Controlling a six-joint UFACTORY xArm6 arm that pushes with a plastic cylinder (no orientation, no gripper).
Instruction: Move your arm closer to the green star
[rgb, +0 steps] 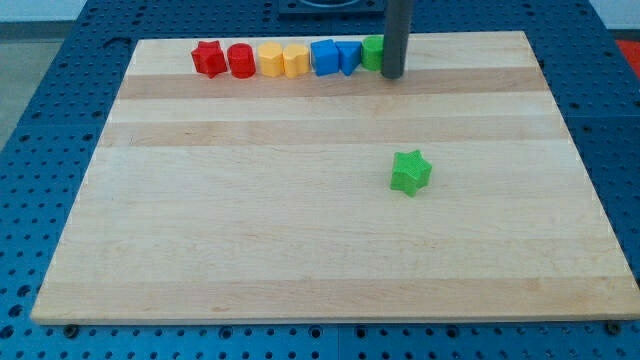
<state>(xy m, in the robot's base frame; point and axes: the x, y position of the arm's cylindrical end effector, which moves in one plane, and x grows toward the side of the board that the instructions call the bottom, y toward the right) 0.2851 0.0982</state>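
The green star (410, 172) lies alone on the wooden board, right of centre. My tip (393, 76) is at the view's top, well above the star in the view and slightly to its left. The rod stands next to a second green block (371, 52), partly hidden behind it, at the right end of a row of blocks.
Along the board's top edge runs a row: a red star (208, 58), a red cylinder (241, 61), two yellow blocks (271, 60) (295, 61), a blue block (324, 57) and a blue triangle (348, 57). The wooden board (250, 220) rests on a blue perforated table.
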